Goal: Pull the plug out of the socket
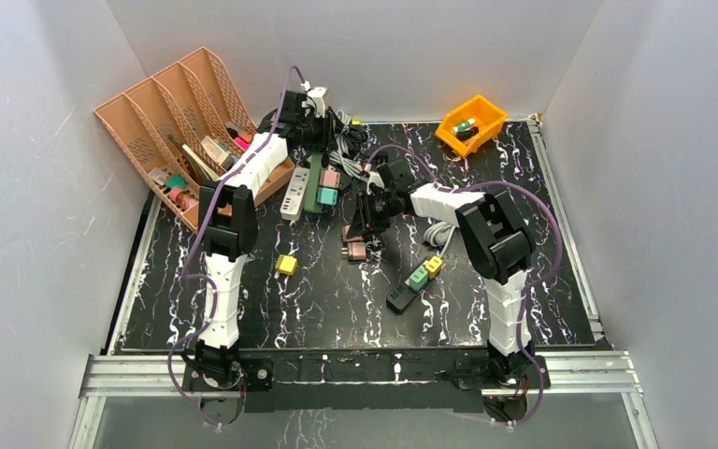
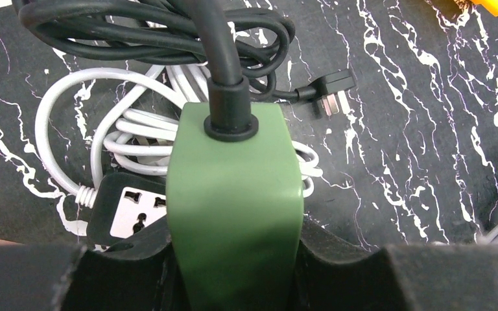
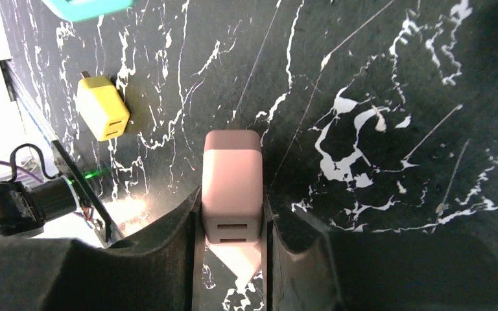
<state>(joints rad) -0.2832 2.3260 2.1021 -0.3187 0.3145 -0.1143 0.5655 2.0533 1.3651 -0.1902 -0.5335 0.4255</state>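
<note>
- Top external, nearest the arm bases: a black strip point(image 1: 400, 297) lies on the counter point(image 1: 337, 309) with a green plug point(image 1: 418, 277) and a yellow plug point(image 1: 434, 265) seated in it.
- A loose yellow charger point(image 1: 287, 265) lies well to its left.
- Right wrist: the right end effector point(image 3: 232, 207) is narrowed onto the pink plug point(image 3: 232, 188), one finger on each side. The plug is at mid-counter, clear of both strips; whether it touches the counter I cannot tell.
- Left wrist: the left end effector point(image 2: 233, 272) is clamped on the cord end of the green strip point(image 2: 233, 194). A teal plug point(image 1: 327, 196) sits in that strip.
- Far left, a rack point(image 1: 150, 103) holds mixed small items in its slots, pink and green among them.
- Far right, an orange bin point(image 1: 489, 106) holds a green-and-white piece and a dark one.
</note>
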